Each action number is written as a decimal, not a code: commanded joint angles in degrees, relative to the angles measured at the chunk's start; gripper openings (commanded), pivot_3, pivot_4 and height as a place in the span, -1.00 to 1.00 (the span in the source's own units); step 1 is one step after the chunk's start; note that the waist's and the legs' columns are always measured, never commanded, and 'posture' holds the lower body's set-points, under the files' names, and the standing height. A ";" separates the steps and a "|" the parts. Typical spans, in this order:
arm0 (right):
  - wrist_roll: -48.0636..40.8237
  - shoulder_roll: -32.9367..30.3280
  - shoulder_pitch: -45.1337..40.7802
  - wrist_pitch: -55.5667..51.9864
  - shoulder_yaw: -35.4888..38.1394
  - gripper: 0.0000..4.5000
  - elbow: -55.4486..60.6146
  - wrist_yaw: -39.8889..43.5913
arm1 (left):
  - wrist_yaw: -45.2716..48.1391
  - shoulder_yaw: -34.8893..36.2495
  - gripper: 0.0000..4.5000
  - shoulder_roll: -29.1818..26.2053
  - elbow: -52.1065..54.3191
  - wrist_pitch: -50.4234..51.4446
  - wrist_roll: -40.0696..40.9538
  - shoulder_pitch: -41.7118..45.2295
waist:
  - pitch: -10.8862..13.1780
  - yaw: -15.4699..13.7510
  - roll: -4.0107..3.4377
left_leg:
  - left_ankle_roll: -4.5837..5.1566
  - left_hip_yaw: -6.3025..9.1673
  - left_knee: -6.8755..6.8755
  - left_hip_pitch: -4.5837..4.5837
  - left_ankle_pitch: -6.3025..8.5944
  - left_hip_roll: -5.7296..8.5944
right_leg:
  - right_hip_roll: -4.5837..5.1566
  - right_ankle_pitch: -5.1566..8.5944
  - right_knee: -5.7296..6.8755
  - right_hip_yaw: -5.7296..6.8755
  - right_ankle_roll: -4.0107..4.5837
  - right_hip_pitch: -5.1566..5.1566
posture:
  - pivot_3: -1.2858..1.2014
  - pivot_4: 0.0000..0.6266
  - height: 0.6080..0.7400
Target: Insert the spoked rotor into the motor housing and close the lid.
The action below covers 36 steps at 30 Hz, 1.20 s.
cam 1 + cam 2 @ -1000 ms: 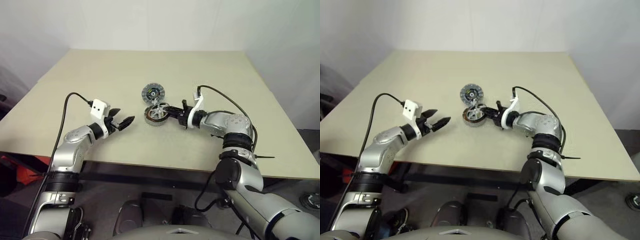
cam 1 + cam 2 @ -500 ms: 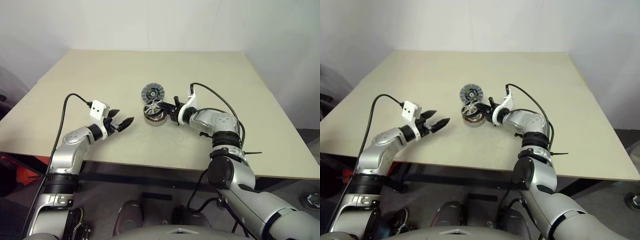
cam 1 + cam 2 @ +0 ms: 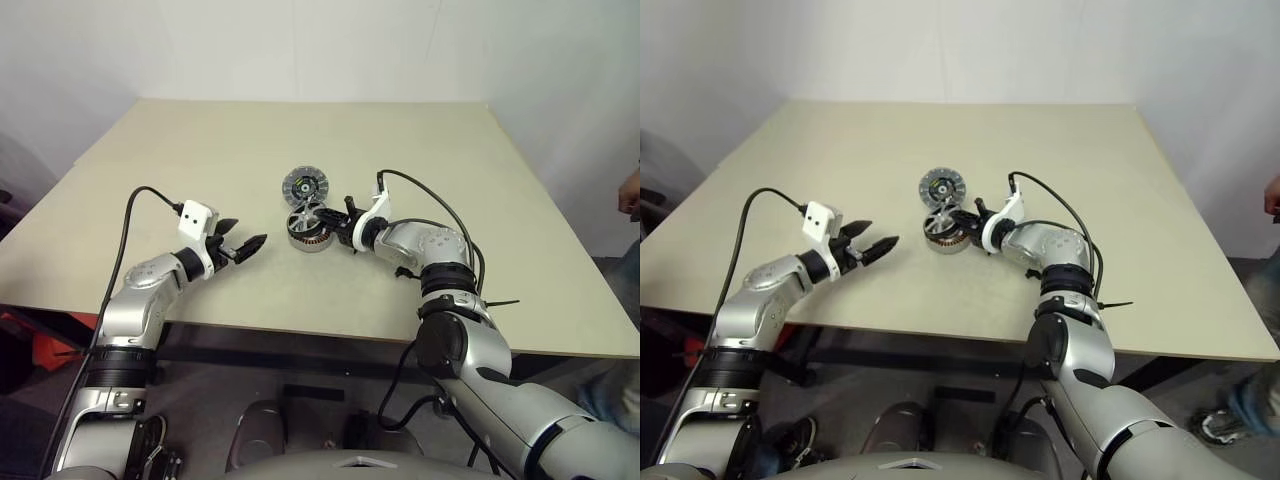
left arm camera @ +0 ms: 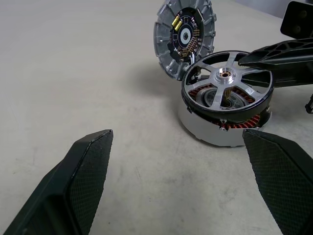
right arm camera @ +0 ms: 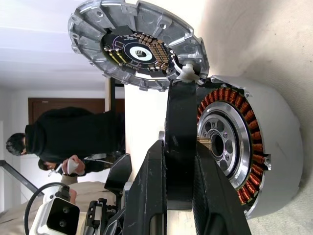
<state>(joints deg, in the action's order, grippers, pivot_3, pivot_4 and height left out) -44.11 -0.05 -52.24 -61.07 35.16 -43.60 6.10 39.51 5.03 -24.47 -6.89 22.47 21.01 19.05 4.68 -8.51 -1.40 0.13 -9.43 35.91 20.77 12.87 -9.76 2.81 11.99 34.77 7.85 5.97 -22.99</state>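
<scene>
The motor housing (image 3: 312, 239), a silver cup with copper windings, stands mid-table. The shiny spoked rotor (image 4: 225, 81) rests tilted on top of the housing (image 4: 205, 129), its hub shaft over the centre hole. My right gripper (image 3: 333, 221) is shut on the rotor's rim; in the right wrist view the rim shows edge-on between the fingers (image 5: 146, 196). The lid (image 3: 305, 184), a grey disc with a dark circuit centre, sits right behind the housing, touching it. My left gripper (image 3: 245, 233) hovers open to the left of the housing, its fingers (image 4: 83, 171) wide apart and holding nothing.
The beige table (image 3: 200, 150) has bare room all around the parts. Its front edge runs just below my arms. A person (image 5: 63, 137) stands beyond the left end of the table, and a person's arm (image 3: 630, 192) shows at the right edge.
My right gripper has carried the rotor slightly left and tipped it from near upright towards level over the housing. The left arm has stayed still. A person has come into view at the right.
</scene>
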 commanded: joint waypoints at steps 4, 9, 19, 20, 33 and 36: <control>-0.36 0.74 -0.43 2.11 -0.95 -0.84 0.05 0.46 | -0.13 0.76 1.00 -0.66 1.88 -0.71 -0.05 0.80 | 0.00 0.02 0.00 | 0.00 0.00 0.00 -0.01 0.00 0.00 | 0.00 0.00 0.00 -0.01 0.00 0.00 | 0.03 -1.00 1.00; -0.27 0.51 -0.28 2.48 -1.72 -0.52 0.33 0.67 | -0.27 0.83 1.00 -0.68 1.90 -0.77 -0.10 0.73 | 0.00 0.05 0.00 | -0.03 0.00 0.00 -0.06 -0.02 0.00 | 0.00 0.00 0.01 -0.01 0.00 0.04 | 0.03 -1.00 1.00; 0.88 -0.46 0.60 4.15 -5.07 0.34 3.91 2.96 | -0.38 0.75 1.00 -0.57 1.75 -0.94 -0.11 0.78 | -0.01 0.00 0.01 | -0.03 0.00 -0.01 -0.10 -0.02 0.01 | 0.00 0.00 0.01 -0.02 0.00 0.09 | 0.03 -1.00 1.00; 1.03 -0.57 0.82 4.40 -5.48 0.34 4.42 3.39 | -0.37 0.71 1.00 -0.54 1.71 -0.94 -0.11 0.82 | -0.01 0.00 0.01 | -0.03 -0.01 -0.01 -0.10 -0.02 0.01 | 0.00 0.00 0.01 -0.02 0.00 0.09 | 0.03 -1.00 1.00; 4.67 -3.99 4.46 10.42 -13.17 0.34 13.49 10.37 | -0.07 0.31 1.00 -0.37 0.96 -1.06 -0.28 1.51 | -0.01 -0.02 0.02 | -0.02 0.00 -0.01 -0.08 -0.02 0.01 | 0.00 0.00 0.00 -0.02 -0.01 0.07 | 0.03 -1.00 1.00; 7.92 -5.23 5.30 13.94 -17.80 0.34 15.98 14.20 | 0.03 0.16 1.00 -0.31 0.73 -1.12 -0.37 1.65 | -0.01 -0.03 0.02 | -0.02 0.00 -0.01 -0.09 -0.02 0.01 | 0.00 0.00 0.00 -0.02 -0.01 0.08 | 0.03 -1.00 1.00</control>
<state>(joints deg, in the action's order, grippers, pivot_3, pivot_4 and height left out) -37.42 -4.90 -46.23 -49.50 19.76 -31.01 17.72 39.29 4.89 -24.46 -7.11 22.42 20.88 19.45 4.67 -8.54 -1.38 0.11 -9.43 35.90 20.69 12.85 -9.75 2.81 11.99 34.77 7.83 5.96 -22.92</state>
